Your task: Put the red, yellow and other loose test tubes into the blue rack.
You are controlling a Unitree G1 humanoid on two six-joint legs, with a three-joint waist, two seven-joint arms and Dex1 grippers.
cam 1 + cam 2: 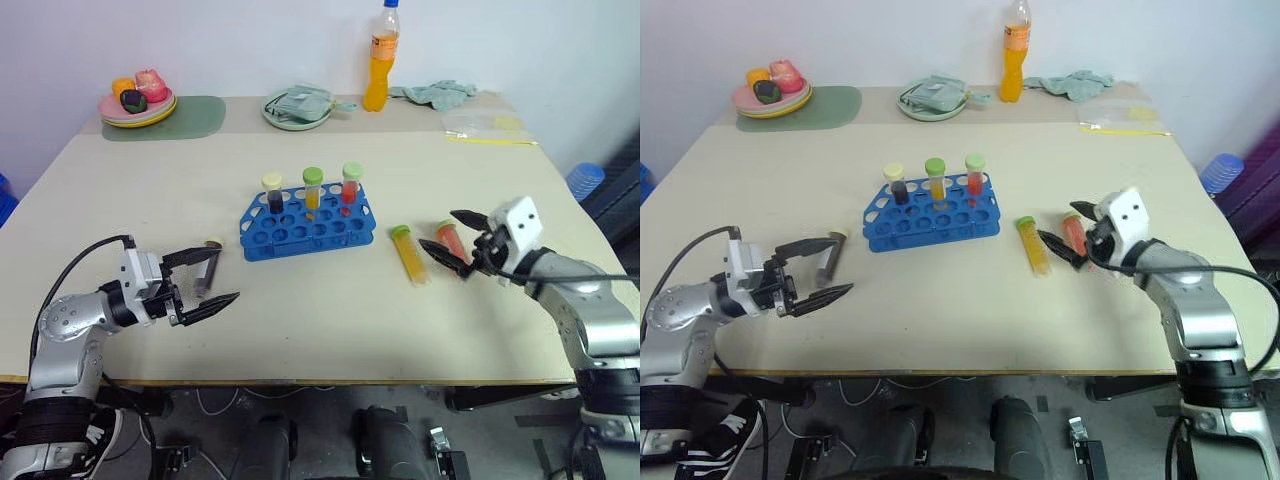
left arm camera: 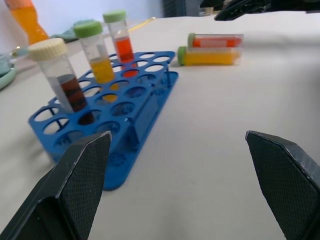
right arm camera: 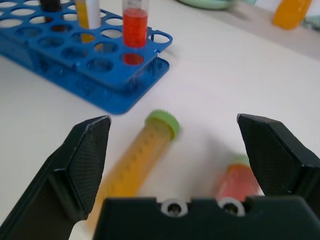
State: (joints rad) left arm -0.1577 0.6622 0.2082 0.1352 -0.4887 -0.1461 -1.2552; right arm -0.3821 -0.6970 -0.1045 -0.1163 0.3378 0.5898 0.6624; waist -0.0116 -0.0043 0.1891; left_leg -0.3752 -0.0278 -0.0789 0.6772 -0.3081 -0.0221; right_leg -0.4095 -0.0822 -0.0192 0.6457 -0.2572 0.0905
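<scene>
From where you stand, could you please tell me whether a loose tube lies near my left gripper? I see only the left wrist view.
Observer: Yes. A dark tube with a cream cap lies on the table close by the left gripper, left of the blue rack.
Operator: Thank you. Is the right gripper holding anything?
Observer: No. The right gripper is open and poised at the red tube, which lies on the table.
Operator: Anything far off to my left?
Observer: A plate of food sits on a green mat at the far left corner.
</scene>
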